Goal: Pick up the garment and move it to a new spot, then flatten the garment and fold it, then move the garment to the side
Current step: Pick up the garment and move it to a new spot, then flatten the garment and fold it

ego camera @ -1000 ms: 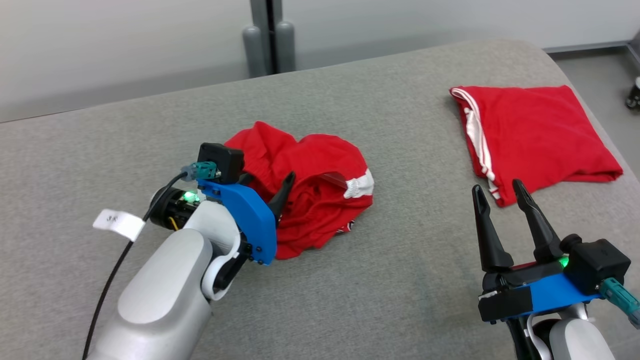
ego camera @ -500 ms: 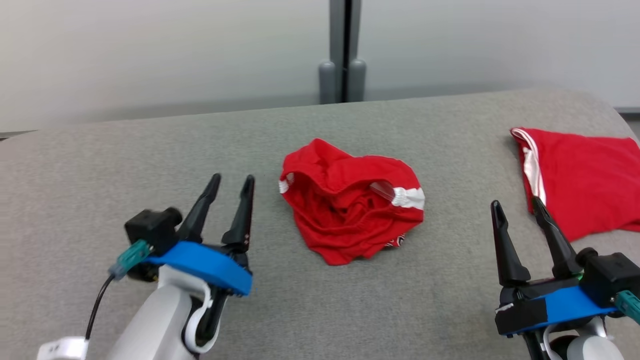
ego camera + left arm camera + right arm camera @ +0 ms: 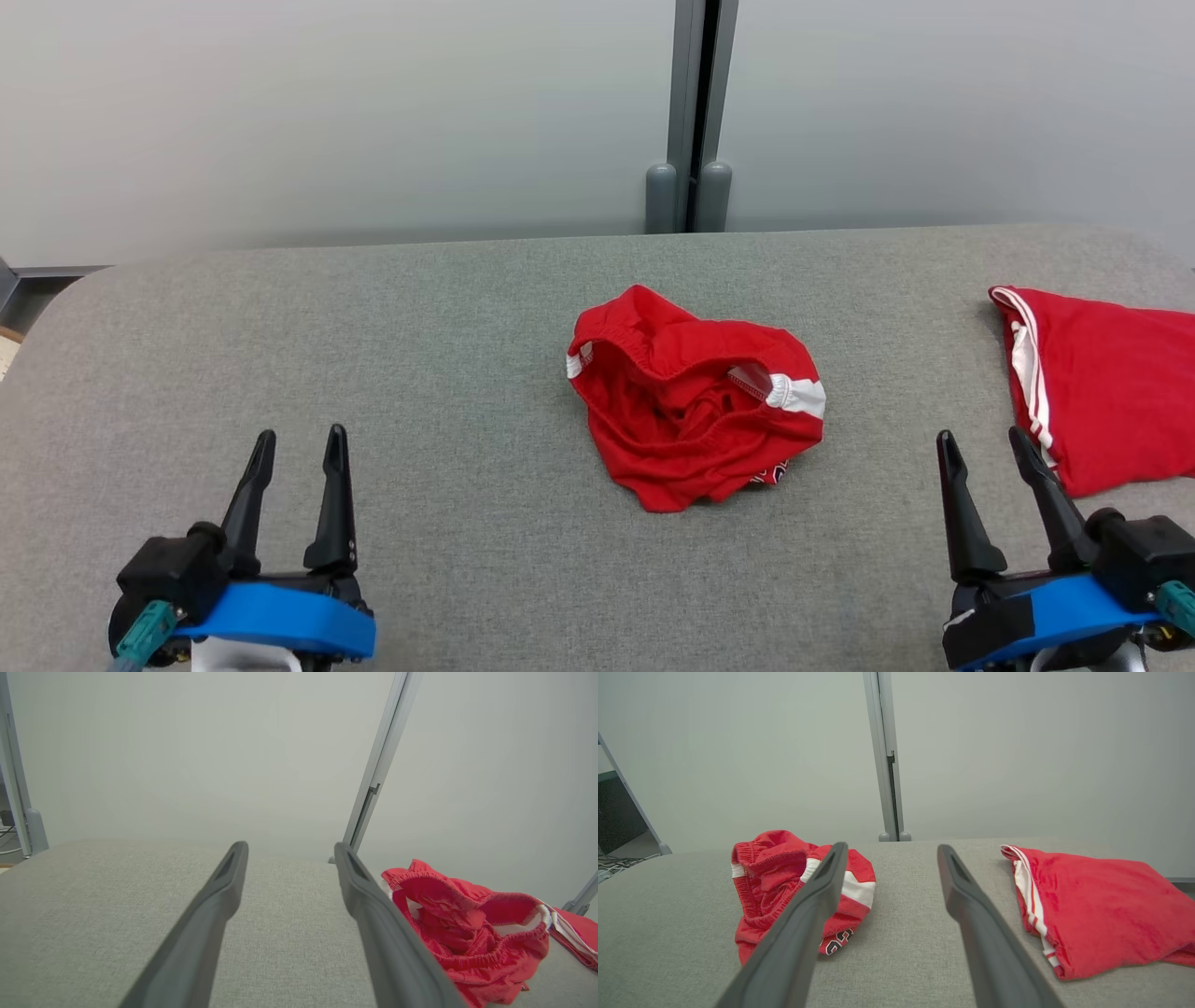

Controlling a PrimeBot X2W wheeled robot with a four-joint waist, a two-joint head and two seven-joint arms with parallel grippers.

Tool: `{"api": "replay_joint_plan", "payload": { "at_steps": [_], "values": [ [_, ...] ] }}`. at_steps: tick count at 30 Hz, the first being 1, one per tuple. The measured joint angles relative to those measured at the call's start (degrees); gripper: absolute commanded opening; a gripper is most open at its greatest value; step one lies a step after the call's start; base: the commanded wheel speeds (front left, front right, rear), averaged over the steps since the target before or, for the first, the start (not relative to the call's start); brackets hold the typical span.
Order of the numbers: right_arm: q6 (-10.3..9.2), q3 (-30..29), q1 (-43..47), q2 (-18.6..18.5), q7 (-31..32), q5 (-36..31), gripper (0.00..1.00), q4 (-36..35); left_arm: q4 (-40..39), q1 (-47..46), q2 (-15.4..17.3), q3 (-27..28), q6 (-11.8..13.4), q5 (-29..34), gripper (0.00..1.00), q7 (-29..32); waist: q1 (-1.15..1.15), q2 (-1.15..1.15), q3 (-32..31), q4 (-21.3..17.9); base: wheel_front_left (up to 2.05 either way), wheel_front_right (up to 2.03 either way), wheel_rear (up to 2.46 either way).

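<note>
A crumpled red garment (image 3: 693, 403) with white bands and an elastic waistband lies in a heap at the middle of the grey padded surface (image 3: 448, 317). It appears too in the left wrist view (image 3: 467, 933) and the right wrist view (image 3: 780, 877). My left gripper (image 3: 300, 444) stands open at the lower left, well to the left of the heap, nothing between its fingers. At the lower right my right gripper (image 3: 982, 444) is open and empty, right of the heap.
A second red garment (image 3: 1102, 383) with white stripes lies folded flat at the right edge of the surface, also in the right wrist view (image 3: 1097, 905). A grey post (image 3: 693, 112) stands against the pale wall behind the surface.
The left gripper has drawn back from the crumpled garment to the lower left, empty. The head camera has turned, shifting the whole scene; the heap lies where it was dropped.
</note>
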Motion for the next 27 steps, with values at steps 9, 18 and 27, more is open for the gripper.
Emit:
{"api": "replay_joint_plan", "payload": {
  "at_steps": [9,18,27],
  "values": [
    [0.0,-0.3,1.4,0.0,0.4,-1.0,1.0,1.6,0.7,5.5,1.0,2.2,0.7,3.5,1.0,0.0,0.0,0.0,-0.8,-0.2,0.0,0.0,0.0],
    [0.0,-0.5,1.5,0.0,0.0,-0.4,1.0,2.5,-0.5,6.9,1.3,1.5,1.5,3.8,1.0,1.4,0.0,0.0,-0.6,-0.2,0.0,0.0,0.0],
    [0.0,-0.5,1.3,0.0,-0.2,-0.1,1.0,2.9,-2.3,7.0,1.3,1.3,2.4,3.4,1.0,2.3,0.01,0.0,0.0,-0.5,0.0,0.0,0.0]
  ]
}}
